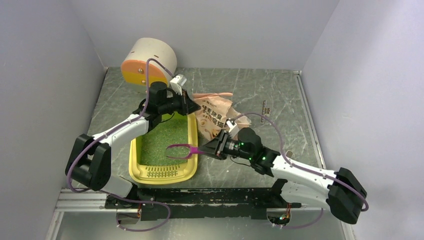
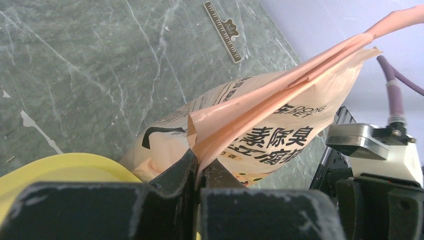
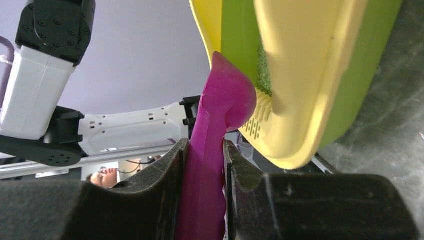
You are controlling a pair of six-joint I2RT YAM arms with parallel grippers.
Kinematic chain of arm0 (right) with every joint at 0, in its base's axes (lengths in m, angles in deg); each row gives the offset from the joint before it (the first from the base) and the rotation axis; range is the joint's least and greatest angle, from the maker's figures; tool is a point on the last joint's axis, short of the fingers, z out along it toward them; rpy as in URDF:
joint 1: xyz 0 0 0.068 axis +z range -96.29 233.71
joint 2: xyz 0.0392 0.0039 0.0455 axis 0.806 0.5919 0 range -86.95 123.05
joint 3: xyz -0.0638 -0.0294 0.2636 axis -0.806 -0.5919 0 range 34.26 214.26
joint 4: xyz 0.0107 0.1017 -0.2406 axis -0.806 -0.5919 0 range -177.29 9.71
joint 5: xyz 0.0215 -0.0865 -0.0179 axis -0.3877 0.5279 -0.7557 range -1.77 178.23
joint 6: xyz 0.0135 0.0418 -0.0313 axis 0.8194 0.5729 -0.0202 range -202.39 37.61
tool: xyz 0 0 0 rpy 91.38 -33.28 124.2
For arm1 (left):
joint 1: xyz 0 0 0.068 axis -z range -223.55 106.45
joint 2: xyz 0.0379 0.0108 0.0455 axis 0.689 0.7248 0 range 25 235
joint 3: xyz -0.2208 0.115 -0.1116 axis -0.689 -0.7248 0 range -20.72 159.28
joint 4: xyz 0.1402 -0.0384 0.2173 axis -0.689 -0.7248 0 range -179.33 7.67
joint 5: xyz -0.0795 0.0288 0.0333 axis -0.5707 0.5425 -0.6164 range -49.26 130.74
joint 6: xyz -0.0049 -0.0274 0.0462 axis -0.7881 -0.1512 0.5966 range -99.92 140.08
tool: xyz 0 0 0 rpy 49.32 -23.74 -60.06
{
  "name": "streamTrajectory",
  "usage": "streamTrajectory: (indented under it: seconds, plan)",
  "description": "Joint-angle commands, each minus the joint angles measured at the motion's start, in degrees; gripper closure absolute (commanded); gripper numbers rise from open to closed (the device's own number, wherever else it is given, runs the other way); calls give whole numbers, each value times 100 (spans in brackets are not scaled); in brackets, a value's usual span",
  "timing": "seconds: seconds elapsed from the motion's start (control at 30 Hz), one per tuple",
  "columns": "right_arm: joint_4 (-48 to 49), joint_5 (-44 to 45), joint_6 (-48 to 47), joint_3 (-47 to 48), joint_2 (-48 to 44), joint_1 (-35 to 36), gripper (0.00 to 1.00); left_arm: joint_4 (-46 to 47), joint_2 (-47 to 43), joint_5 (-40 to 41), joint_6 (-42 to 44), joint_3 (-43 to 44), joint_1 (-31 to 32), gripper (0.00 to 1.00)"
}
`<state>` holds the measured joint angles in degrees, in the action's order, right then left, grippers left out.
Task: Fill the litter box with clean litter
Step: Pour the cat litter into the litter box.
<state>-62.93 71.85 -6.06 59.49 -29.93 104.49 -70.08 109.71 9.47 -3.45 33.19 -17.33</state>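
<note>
The yellow litter box (image 1: 134, 165) lies left of centre, its slotted grille toward the arms, with green clean litter (image 1: 162, 137) spread inside. My left gripper (image 1: 196, 106) is shut on the top edge of the pink-beige bag (image 1: 216, 116), which stands beside the box's far right corner. In the left wrist view that gripper (image 2: 200, 162) pinches a fold of the bag (image 2: 270, 120). My right gripper (image 1: 207, 148) is shut on the handle of the magenta scoop (image 1: 196, 150), whose head reaches over the box. The right wrist view shows this gripper (image 3: 204, 150), the scoop (image 3: 220, 105) and the litter box (image 3: 300, 75).
A white cylinder with an orange end (image 1: 148, 62) stands at the back left corner. A small toothed strip (image 1: 265, 107) lies on the grey marbled table right of the bag, also in the left wrist view as the strip (image 2: 222, 31). Walls enclose three sides.
</note>
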Motion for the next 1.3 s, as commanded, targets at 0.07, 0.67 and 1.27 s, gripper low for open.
streamTrajectory:
  seconds: [0.07,0.67,1.27]
  plan:
    - [33,879,-593,858,533,474,100,281,-246,105,-111,-108,36,95]
    - [-448,1978,-1364,2310,2065,1306,100,164,28,86,-37,212,40,95]
    - [-109,2156,-1585,2434,2276,1317,100,148,-61,141,-111,231,25,95]
